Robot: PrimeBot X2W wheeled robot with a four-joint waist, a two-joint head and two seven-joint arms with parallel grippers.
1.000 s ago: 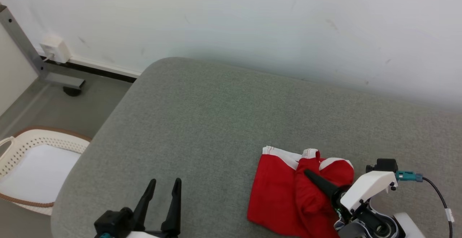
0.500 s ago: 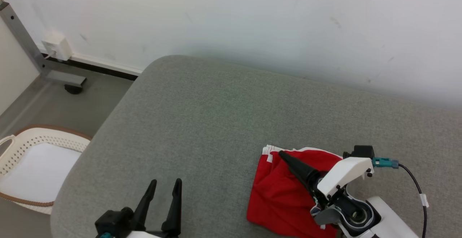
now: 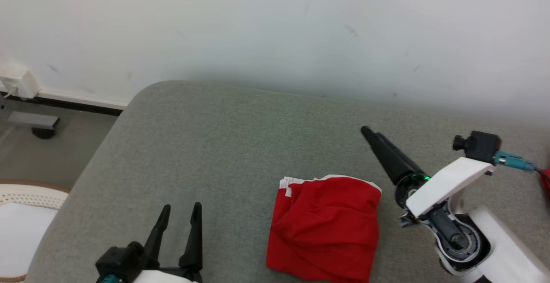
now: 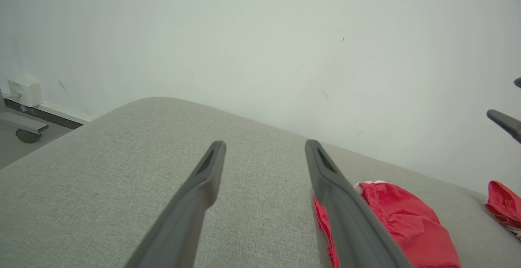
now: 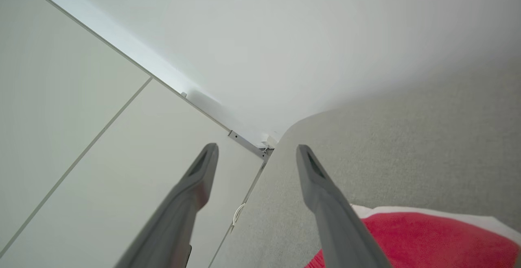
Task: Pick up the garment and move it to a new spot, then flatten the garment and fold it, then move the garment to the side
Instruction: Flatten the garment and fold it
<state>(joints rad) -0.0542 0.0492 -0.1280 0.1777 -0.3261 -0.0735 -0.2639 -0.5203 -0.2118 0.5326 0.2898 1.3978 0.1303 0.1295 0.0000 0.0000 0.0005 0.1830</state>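
Garment: red shorts (image 3: 324, 227) with white trim lie on the grey fabric-covered worktop (image 3: 223, 145), near its front edge and between the two arms. They are doubled over into a rough, creased rectangle, with the white band along the far edge.
Right side: the right tool (image 3: 367, 133) is raised above the worktop, just beyond the far right corner of the shorts and clear of them. In the right wrist view its fingers stand wide apart with nothing between them.
Left side: the left tool (image 3: 181, 208) hangs low at the front, well apart from the shorts. It is spread open and empty, with bare grey fabric between its fingers in the left wrist view.
Surroundings: a second red cloth (image 4: 504, 203) lies at the far right of the worktop, and a white laundry basket (image 3: 30, 196) stands on the floor to the left.
Step in hand: the fold looks made, though untidy, so moving the shorts to the side appears to be what remains.
Next move: it calls for bringing a tool back down on one edge, pinching through all layers so the fold does not spring open, and then carrying or sliding the packet sideways onto bare worktop, away from the other red cloth.
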